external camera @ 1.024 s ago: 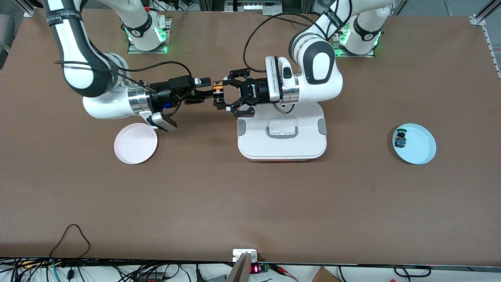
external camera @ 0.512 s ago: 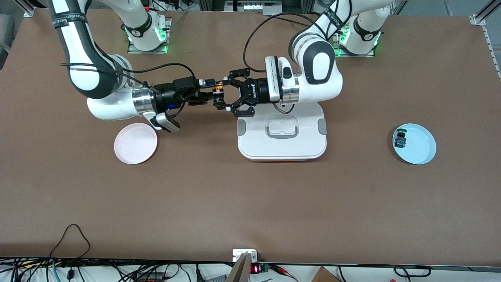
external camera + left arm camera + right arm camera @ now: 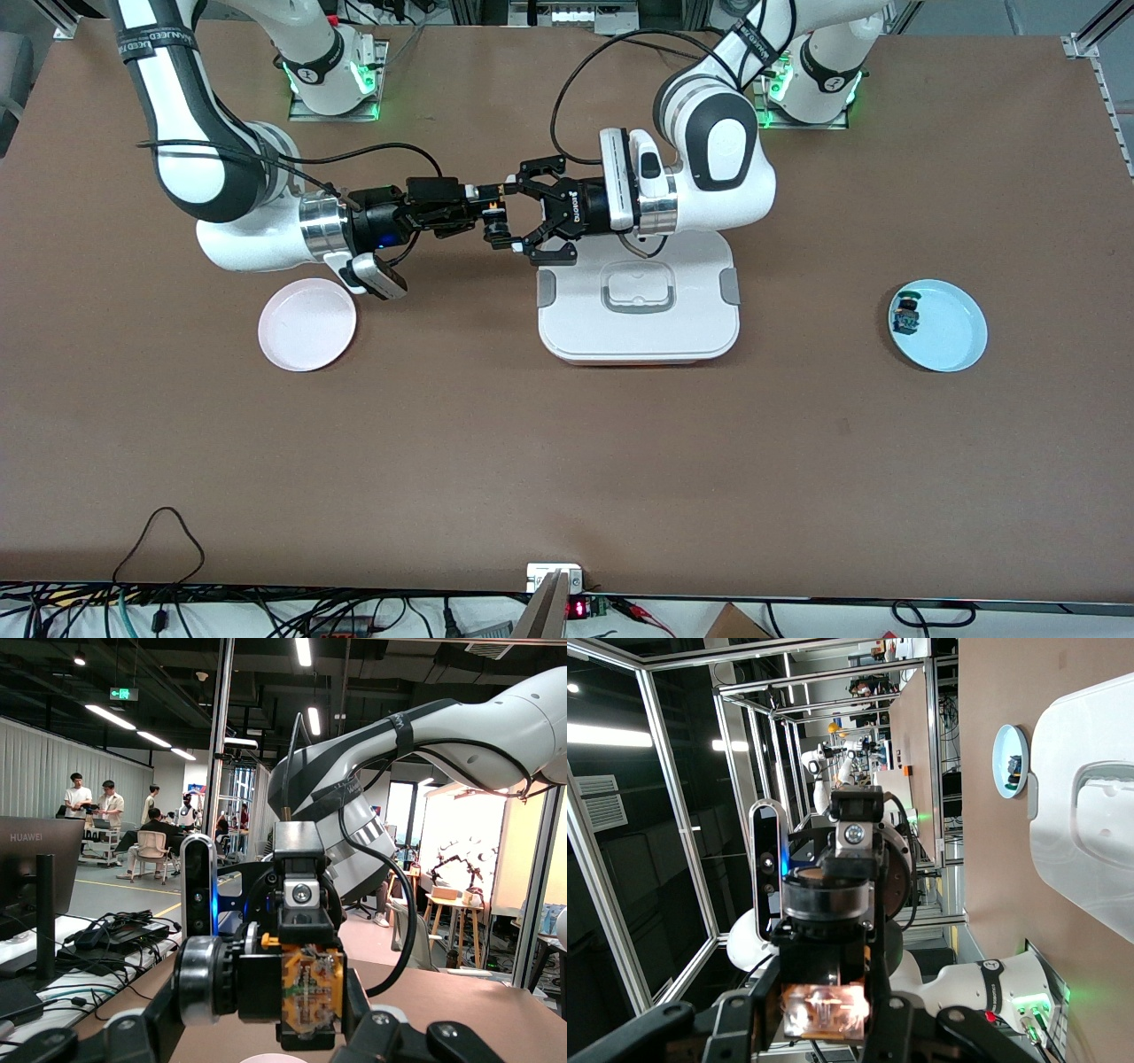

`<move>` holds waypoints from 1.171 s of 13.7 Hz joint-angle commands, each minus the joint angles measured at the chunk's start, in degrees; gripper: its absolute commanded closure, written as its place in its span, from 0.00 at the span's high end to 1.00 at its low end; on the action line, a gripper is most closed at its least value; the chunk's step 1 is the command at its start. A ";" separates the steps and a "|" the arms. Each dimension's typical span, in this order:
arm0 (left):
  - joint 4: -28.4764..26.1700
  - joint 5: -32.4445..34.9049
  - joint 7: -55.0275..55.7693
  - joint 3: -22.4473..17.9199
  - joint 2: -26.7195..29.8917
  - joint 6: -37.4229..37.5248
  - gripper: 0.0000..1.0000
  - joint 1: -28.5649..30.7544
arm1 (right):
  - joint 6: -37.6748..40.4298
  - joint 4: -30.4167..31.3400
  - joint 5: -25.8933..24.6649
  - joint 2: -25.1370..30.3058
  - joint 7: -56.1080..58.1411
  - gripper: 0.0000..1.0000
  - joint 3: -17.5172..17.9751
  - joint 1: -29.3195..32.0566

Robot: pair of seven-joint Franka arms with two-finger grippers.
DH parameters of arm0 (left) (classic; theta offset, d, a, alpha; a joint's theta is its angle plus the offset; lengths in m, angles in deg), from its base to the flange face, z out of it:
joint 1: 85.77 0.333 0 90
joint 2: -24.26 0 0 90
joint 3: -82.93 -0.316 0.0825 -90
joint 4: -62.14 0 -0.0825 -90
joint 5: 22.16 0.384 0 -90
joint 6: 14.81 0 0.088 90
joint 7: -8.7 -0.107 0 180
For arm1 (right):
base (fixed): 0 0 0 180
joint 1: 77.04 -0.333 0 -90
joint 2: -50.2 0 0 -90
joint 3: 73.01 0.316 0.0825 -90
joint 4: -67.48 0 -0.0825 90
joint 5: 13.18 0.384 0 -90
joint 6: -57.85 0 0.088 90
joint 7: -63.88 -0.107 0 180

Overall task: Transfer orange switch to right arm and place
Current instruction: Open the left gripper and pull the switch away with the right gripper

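The orange switch [image 3: 492, 206] hangs in the air between the two grippers, over bare table beside the white container. My left gripper [image 3: 507, 214], the wide claw one, is shut on it end to end. My right gripper [image 3: 486, 211], the slim one, reaches in from the right arm's end, and its fingers press on the switch's sides. In the left wrist view the switch [image 3: 312, 988] shows its orange, tan-gold end and silver ring between my left gripper's [image 3: 261, 1005] pads. In the right wrist view it [image 3: 824, 1010] glows bright between my right gripper's [image 3: 819, 1017] fingers.
A white lidded container [image 3: 638, 346] sits under the left arm's wrist. A pink plate [image 3: 306, 324] lies below the right arm's wrist. A light blue plate [image 3: 957, 341] toward the left arm's end holds a green-capped blue switch [image 3: 906, 315].
My right gripper has moved in toward the left gripper, and its fingers have come together around the switch. The left arm and the switch have stayed still.
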 commanded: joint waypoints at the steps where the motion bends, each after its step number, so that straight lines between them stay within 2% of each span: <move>1: 0.71 -1.36 -2.71 -0.23 0.84 -0.71 0.25 -0.66 | -0.46 -0.20 -0.06 0.23 1.16 0.00 -0.32 -0.49; 2: 0.62 -1.36 -2.54 -0.23 1.02 -0.97 0.38 -0.22 | -0.46 -0.20 -0.06 0.23 1.25 0.00 -0.32 -0.49; 3: 0.71 -1.27 -2.28 -0.23 1.02 -0.88 0.99 0.04 | -0.46 -0.20 -0.06 0.23 1.25 0.00 -0.32 -0.49; 5: 0.62 -1.18 -0.27 -0.32 1.11 -0.80 1.00 0.22 | -0.46 -0.20 -0.06 0.23 0.99 0.00 -0.32 -0.31; 7: 0.01 2.31 4.47 -0.23 2.33 -0.27 1.00 1.88 | -0.46 -0.20 -0.06 0.23 0.90 0.00 -0.32 -0.05; 8: 0.01 5.38 8.67 -0.23 2.60 0.43 1.00 2.59 | -0.46 -0.20 -0.23 0.23 0.99 0.00 -0.32 0.04; 11: 0.71 19.43 22.20 -0.14 3.74 8.93 1.00 8.37 | 0.24 -0.20 -3.12 1.02 0.73 0.00 -0.49 2.75; 15: 0.80 33.50 37.50 -0.49 6.37 13.61 1.00 11.38 | 0.50 -0.46 -15.67 2.60 0.90 0.00 -1.80 7.50; 16: 0.80 37.10 41.19 -0.67 6.82 13.71 1.00 11.47 | 0.59 -0.63 -21.19 3.30 0.90 0.00 -2.85 8.12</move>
